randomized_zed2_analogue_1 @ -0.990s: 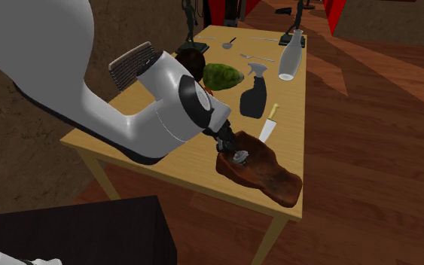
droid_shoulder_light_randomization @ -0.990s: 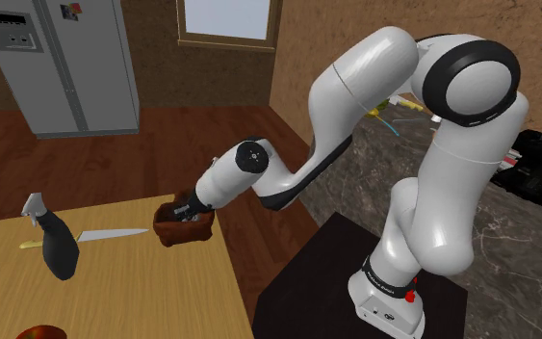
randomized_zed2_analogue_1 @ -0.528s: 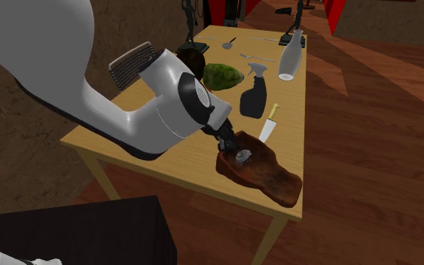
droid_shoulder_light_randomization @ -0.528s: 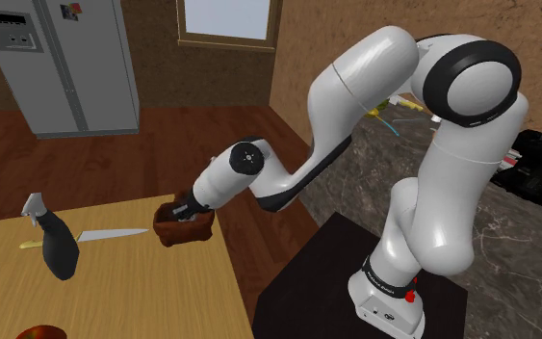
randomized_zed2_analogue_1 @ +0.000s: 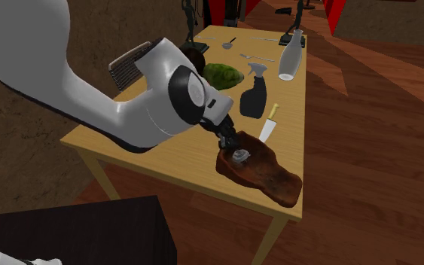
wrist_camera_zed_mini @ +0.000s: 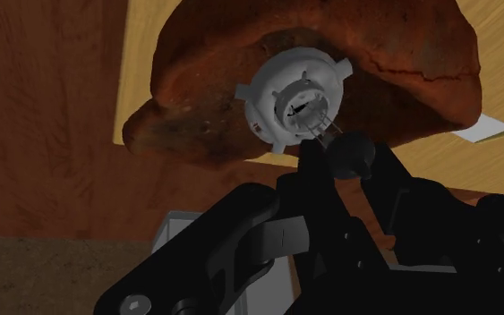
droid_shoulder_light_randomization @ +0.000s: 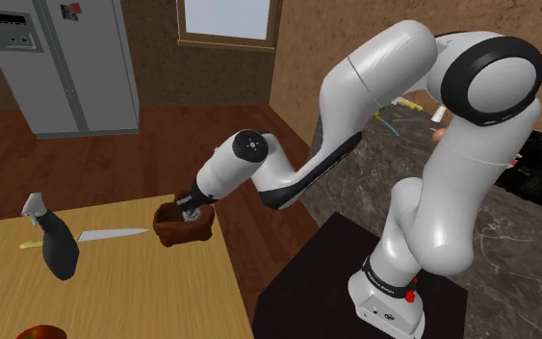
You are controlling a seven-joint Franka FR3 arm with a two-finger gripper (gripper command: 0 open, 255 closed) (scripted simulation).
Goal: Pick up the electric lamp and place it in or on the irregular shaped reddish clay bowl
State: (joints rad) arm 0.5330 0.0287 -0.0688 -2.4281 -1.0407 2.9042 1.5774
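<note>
Lamp (wrist_camera_zed_mini: 294,98): grey-white disc, tabbed rim, thin wires at centre. Lies in lumpy reddish-brown bowl (wrist_camera_zed_mini: 402,63) by a worktop (randomized_zed2_analogue_1: 187,169) corner. Fingers (wrist_camera_zed_mini: 314,166) apart just beside it, gripping nothing.

bowl (wrist_camera_zed_mini: 393,63): rough, cracked reddish-brown clay, matt | lamp (wrist_camera_zed_mini: 281,94): smooth pale grey, matt | table (randomized_zed2_analogue_1: 289,105): light wood, fine grain | floor (randomized_zed2_analogue_1: 376,150): dark reddish wood, slight sheen | arm (droid_shoulder_light_randomization: 384,77): glossy white
</note>
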